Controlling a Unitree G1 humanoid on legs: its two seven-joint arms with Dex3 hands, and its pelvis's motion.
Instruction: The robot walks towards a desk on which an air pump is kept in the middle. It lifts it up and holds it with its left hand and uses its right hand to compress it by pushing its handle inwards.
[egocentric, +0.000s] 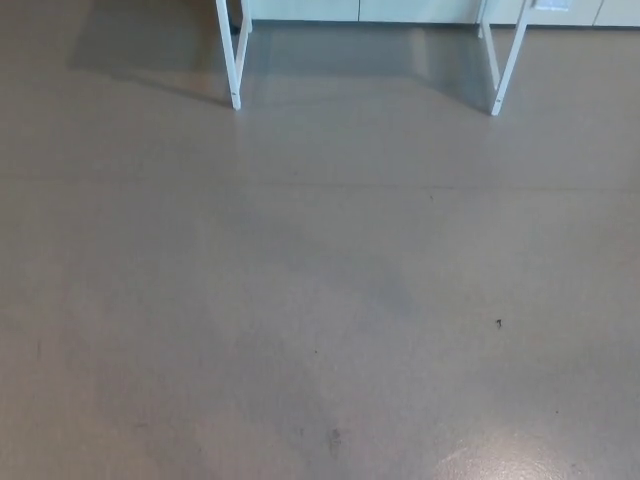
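No air pump shows in the head view, and neither of my hands is in the picture. Only the lower part of the desk appears at the top: a white left leg (234, 60) and a white right leg (507, 65), both standing on the grey floor (320, 300). The desk top lies above the frame and is hidden.
Grey floor stretches from me to the desk legs, with a few small dark specks (498, 323) and a light glare patch at the lower right. A pale wall base or cabinet front (400, 10) runs behind the desk.
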